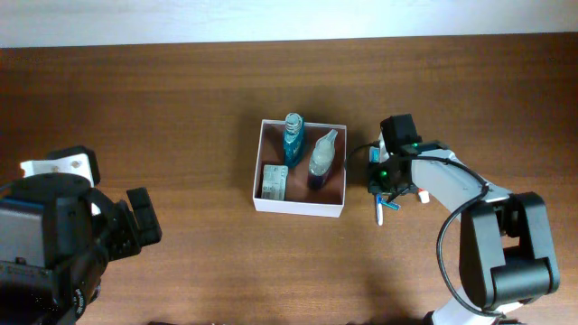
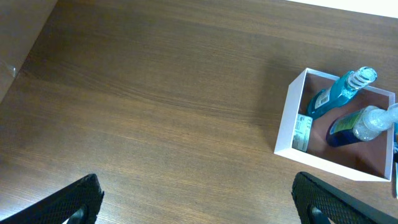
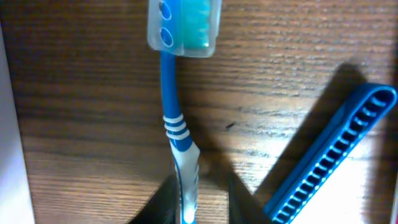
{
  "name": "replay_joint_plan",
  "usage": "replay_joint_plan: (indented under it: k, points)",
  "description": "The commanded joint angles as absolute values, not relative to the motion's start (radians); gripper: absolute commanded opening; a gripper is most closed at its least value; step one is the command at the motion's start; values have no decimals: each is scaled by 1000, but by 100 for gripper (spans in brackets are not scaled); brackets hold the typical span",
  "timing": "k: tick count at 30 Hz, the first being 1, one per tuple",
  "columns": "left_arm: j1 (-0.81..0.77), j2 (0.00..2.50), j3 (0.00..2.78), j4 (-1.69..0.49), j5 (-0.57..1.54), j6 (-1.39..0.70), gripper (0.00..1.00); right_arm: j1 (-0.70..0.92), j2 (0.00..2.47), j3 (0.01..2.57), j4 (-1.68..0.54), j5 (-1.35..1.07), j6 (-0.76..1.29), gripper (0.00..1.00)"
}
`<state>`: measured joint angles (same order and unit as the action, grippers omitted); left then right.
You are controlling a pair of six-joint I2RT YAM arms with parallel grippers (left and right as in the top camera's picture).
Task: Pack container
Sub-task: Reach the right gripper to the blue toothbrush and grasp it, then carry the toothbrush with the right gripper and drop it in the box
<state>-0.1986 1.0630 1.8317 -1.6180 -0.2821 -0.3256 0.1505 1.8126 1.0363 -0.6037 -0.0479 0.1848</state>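
Observation:
The container (image 1: 298,207) is a square white-walled box with a pinkish-brown floor at the table's middle; it also shows in the left wrist view (image 2: 286,124). It holds a blue mouthwash bottle (image 1: 293,141), a clear bottle with blue liquid (image 1: 321,159) and a small green-and-white carton (image 1: 275,181). A blue-and-white toothbrush (image 3: 170,106) with a capped head lies on the table just right of the box (image 1: 379,213). My right gripper (image 3: 199,205) straddles its handle, slightly open, with a gap on one side. My left gripper (image 2: 199,199) is open and empty, far left.
A blue razor (image 3: 339,146) lies on the wood just right of the toothbrush. A white bracket sits at the far left on the left arm. The box's white wall shows at the left edge of the right wrist view (image 3: 9,124).

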Motion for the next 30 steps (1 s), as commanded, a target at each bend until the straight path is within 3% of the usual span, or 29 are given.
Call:
replay_joint_plan:
  k: [1, 4, 19, 30]
  points:
    - [-192, 1061, 1842, -1618, -295, -318, 99, 157, 1849, 1036, -613, -40, 193, 13]
    - [-192, 1061, 1842, -1618, -295, -318, 99, 156, 1839, 1061, -657, -40, 193, 4]
    - [-192, 1061, 1842, -1618, -295, -318, 99, 191, 1602, 1361, -1163, -44, 197, 4]
    - [-192, 1061, 1842, -1618, -295, -318, 99, 431, 1359, 1362, -1108, -39, 106, 4]
